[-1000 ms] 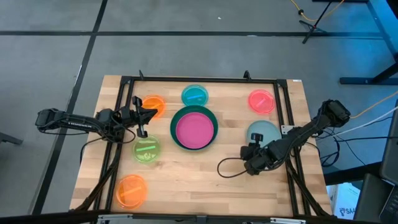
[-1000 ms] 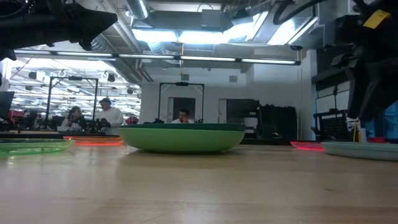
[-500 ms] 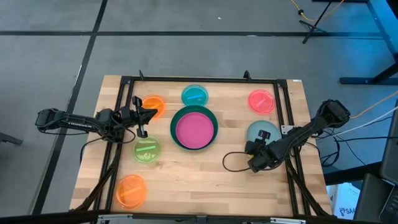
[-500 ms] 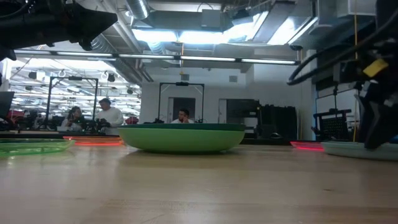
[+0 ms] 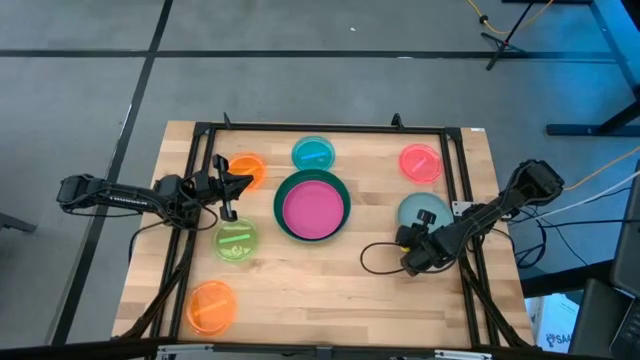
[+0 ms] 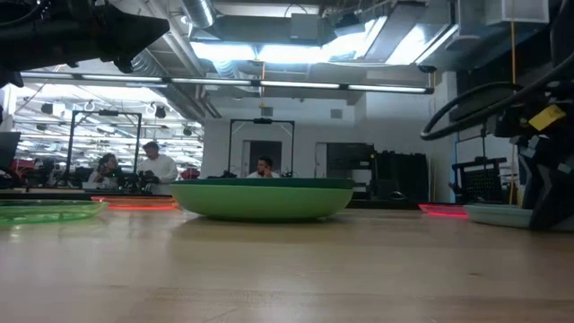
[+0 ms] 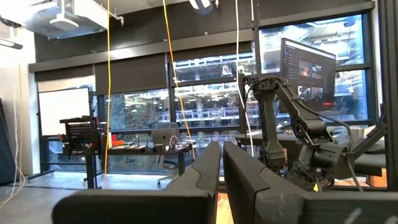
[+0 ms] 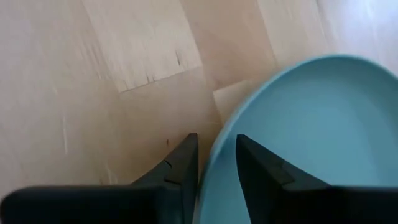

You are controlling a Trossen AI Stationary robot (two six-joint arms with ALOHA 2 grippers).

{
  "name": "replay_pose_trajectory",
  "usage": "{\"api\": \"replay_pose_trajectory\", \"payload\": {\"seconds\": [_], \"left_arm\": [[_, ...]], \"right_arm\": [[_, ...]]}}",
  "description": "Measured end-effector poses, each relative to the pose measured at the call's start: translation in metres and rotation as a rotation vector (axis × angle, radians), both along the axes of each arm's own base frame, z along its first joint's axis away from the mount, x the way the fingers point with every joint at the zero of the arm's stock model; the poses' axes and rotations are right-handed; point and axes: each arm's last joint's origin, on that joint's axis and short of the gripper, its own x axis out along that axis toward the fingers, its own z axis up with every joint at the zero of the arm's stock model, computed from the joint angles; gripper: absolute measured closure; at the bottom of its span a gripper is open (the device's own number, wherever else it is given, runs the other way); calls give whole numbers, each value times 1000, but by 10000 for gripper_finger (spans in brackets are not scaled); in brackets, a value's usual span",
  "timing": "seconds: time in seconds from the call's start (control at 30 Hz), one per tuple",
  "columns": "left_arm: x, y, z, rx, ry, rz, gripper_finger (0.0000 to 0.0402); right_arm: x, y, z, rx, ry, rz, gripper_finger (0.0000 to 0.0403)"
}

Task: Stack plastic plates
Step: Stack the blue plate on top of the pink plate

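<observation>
Fingers of the right gripper [image 8: 214, 163] straddle the grey-blue plate's [image 8: 298, 137] rim, slightly parted; pinching squarely before lifting toward the magenta plate [image 5: 313, 208] seems wise.

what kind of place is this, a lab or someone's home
Most likely a robotics lab or open-plan workshop, not a home. Behind the wooden table there are people at desks under exposed ceiling ducts, and a monitor stands behind the right robot arm.
</observation>
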Motion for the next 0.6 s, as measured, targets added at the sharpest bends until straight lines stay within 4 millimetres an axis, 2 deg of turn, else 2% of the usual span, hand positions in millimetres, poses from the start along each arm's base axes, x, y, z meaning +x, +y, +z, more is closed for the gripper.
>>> {"api": "replay_pose_trajectory", "payload": {"seconds": [0.27, 0.6], "left_arm": [[0, 0, 0, 0, 0, 0, 388], [0, 0, 0, 0, 0, 0, 388]], "right_arm": [[1, 1, -1, -10, 25, 115, 392], [8, 5, 4, -26, 45, 264, 399]]}}
